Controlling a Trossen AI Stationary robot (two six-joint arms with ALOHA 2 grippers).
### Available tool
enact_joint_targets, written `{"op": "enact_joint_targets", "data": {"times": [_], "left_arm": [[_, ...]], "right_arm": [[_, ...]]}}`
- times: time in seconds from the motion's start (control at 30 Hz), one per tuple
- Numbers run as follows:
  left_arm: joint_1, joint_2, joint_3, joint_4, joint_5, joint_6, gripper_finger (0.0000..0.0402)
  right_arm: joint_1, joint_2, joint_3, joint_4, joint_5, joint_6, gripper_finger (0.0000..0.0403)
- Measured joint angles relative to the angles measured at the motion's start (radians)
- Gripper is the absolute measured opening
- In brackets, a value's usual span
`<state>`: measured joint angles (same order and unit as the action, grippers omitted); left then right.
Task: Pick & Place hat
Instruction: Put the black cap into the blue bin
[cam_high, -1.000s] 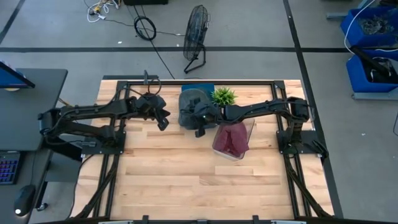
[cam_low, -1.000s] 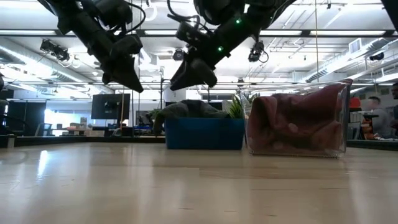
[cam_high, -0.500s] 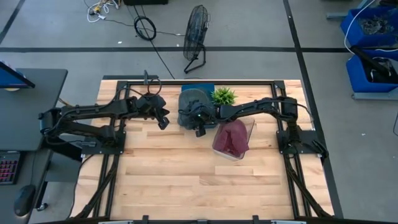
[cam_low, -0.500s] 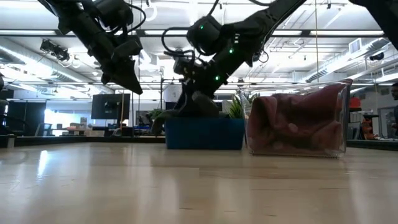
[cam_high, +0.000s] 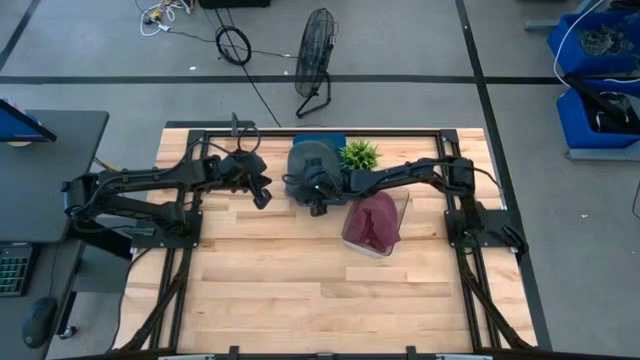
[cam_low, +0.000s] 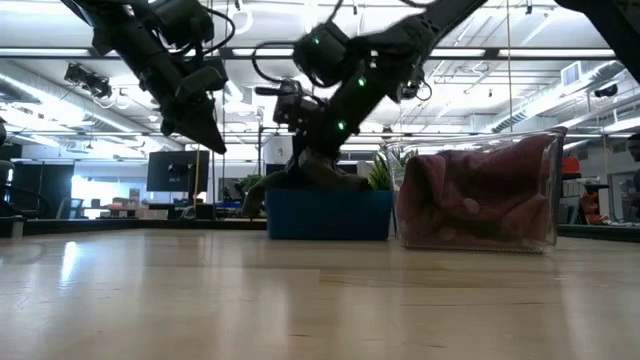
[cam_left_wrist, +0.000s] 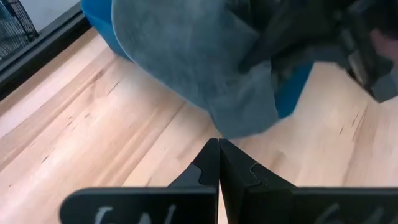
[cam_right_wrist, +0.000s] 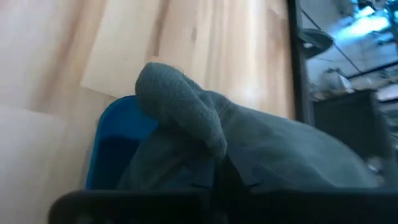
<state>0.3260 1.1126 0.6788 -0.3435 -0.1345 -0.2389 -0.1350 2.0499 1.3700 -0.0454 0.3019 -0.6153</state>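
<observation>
My right end effector (cam_high: 312, 196) is clenched on the grey hat (cam_high: 305, 165) over the blue bin (cam_low: 328, 215); my left end effector (cam_high: 262, 196) hovers clenched beside it.

Robotics lab or workshop: concrete floor with tape lines (cam_high: 480, 90), floor fan (cam_high: 317, 45), blue parts bins (cam_high: 595, 60), ceiling ducts (cam_low: 60, 75).

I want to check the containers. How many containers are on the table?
2. A blue bin stands at the table's far edge with the grey hat on it; a clear bin holding red cloth stands to its right, nearer the right arm.
</observation>
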Motion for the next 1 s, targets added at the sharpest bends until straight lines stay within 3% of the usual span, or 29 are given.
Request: {"op": "enact_joint_targets", "data": {"times": [0.13, 0.3, 0.5, 0.67, 1.0], "left_arm": [[0.0, 0.0, 0.0, -0.029, 0.0, -0.011, 0.0003], [0.0, 0.0, 0.0, -0.055, 0.0, -0.016, 0.0003], [0.0, 0.0, 0.0, -0.057, 0.0, -0.021, 0.0003], [0.0, 0.0, 0.0, -0.028, -0.002, -0.05, 0.0003], [-0.072, 0.006, 0.001, 0.331, -0.001, -0.052, 0.0003]], "right_arm": [[0.033, 0.0, 0.107, -0.155, 0.101, 0.01, 0.0027], [0.07, 0.0, 0.25, -0.381, 0.231, 0.116, 0.0009], [0.076, -0.001, 0.306, -0.602, 0.377, 0.293, 0.0009], [0.067, -0.002, 0.286, -0.687, 0.346, 0.398, 0.0007], [0.057, -0.002, 0.2, -0.497, 0.235, 0.365, 0.0006]]}}
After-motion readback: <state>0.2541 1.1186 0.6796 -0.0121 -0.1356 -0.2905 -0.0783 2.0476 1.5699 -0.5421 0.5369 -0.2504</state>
